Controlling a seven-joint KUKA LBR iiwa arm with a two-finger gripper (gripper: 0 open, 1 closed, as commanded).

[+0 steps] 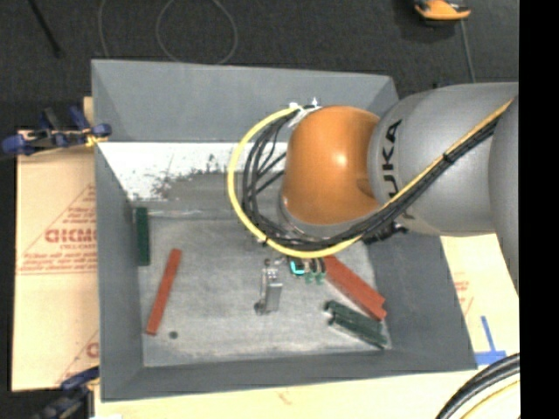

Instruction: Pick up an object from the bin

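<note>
Hanging low over bare floor a little below the frame's centre, the tool (pixel 272 291) sits under the arm's orange cover. Whether it is open or closed cannot be told, and nothing shows gripped in it. The nearest thing is a red bar (pixel 354 288) just to its right, slanting toward the lower right of the bin (pixel 118 304). A dark green bar (pixel 356 324) lies close below that one. An orange-red bar (pixel 163 291) and a second green bar (pixel 140 234) lie well apart at the left. The red bar looks the likely pick: shift right, turn the wrist to span its narrow width, and take it near the upper end, clear of the green neighbour. The lone orange-red bar would likely be easier.
</note>
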